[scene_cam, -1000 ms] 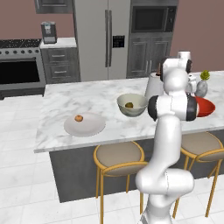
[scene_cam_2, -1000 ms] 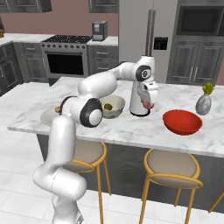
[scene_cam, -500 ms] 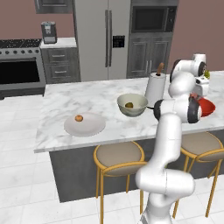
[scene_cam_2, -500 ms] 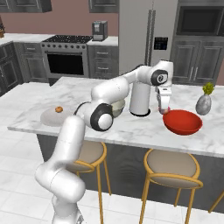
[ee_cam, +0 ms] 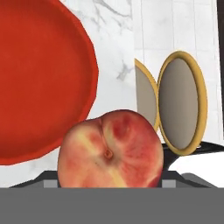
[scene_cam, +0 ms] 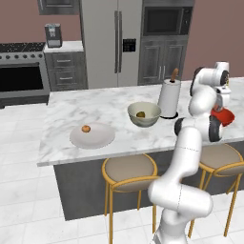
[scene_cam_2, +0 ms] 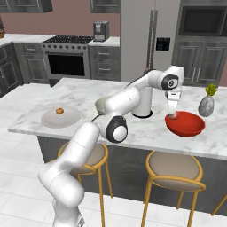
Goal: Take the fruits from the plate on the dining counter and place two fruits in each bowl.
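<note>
My gripper [scene_cam_2: 173, 113] is shut on the reddish fruit [scene_cam_2: 174, 115] and hangs just above the left rim of the red bowl [scene_cam_2: 188, 126]. In the hand view the reddish fruit [ee_cam: 109, 151] sits between the jaws, with the red bowl [ee_cam: 39, 78] under it and to the left. An orange-brown fruit [scene_cam: 86, 128] lies on the pale grey plate [scene_cam: 102, 138] at the left of the dining counter [scene_cam: 95, 107]. The beige bowl [scene_cam: 150, 122] holds a brownish fruit [scene_cam: 141, 114]. From the left base, my gripper [scene_cam: 220, 107] stands over the red bowl [scene_cam: 225, 116].
A paper towel roll [scene_cam: 167, 97] stands upright between the two bowls. A grey vase with a plant [scene_cam_2: 205, 104] is right of the red bowl. Round stools [scene_cam_2: 174, 165] line the counter's near side. A stove and fridge stand at the back.
The arm has swung right from beside the paper towel roll to the red bowl's left rim, carrying the reddish fruit. The plate and its fruit have not moved.
</note>
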